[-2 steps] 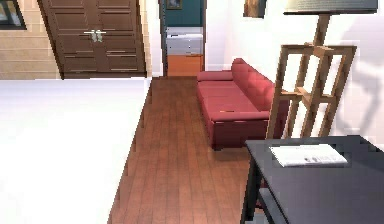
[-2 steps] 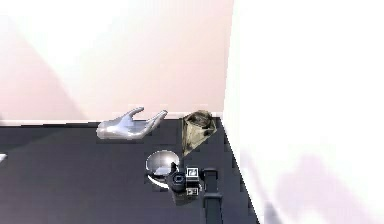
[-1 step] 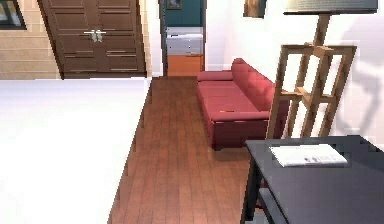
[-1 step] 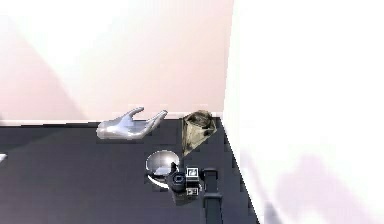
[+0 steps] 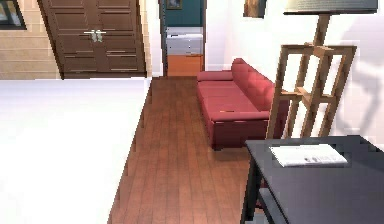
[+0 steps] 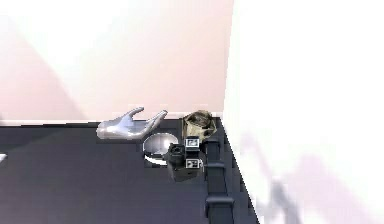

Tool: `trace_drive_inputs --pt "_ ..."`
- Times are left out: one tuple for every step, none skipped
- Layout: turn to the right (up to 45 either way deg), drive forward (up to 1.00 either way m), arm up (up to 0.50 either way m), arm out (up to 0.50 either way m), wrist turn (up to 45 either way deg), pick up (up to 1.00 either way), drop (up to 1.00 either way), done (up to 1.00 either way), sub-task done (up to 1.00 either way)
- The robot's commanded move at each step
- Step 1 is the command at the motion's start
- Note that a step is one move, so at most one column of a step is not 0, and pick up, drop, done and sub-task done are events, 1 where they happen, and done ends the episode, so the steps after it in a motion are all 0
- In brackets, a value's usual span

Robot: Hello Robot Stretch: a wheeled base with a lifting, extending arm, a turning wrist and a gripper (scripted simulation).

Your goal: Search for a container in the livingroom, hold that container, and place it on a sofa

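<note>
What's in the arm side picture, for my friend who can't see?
The robot's dark arm reaches over a black table, its gripper near a shiny silver hand statue, a round clear dish and a brownish lump.

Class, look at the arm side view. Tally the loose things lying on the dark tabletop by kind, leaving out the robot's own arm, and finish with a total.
Silver hand-shaped sculpture: 1
Round silvery dish: 1
Tan rounded object: 1
White paper: 1
Total: 4
</note>
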Motion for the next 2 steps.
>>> trace_drive_inputs --pt "0.0 0.00 0.18 0.00 0.0 0.00 0.00 0.00 0.00" --pt "0.0 0.00 0.00 0.00 -45.0 0.00 0.00 0.00 0.00"
